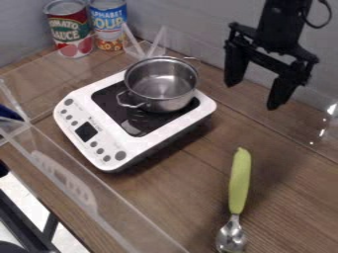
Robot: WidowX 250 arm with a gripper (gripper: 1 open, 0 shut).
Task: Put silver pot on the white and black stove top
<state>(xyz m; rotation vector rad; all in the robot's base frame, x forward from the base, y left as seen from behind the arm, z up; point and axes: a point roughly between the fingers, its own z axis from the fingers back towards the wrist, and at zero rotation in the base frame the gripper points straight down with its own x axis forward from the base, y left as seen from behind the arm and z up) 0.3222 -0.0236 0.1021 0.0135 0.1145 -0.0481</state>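
The silver pot stands upright on the black cooking surface of the white and black stove top, toward its back right corner. Nothing touches the pot. My gripper hangs to the right of the pot and stove, above the wooden table, pointing down. Its two black fingers stand wide apart and open, with nothing between them.
Two labelled tin cans stand at the back left by the wall. A spoon with a yellow-green handle lies on the wooden table at the front right. A clear plastic barrier runs along the table's front left edge.
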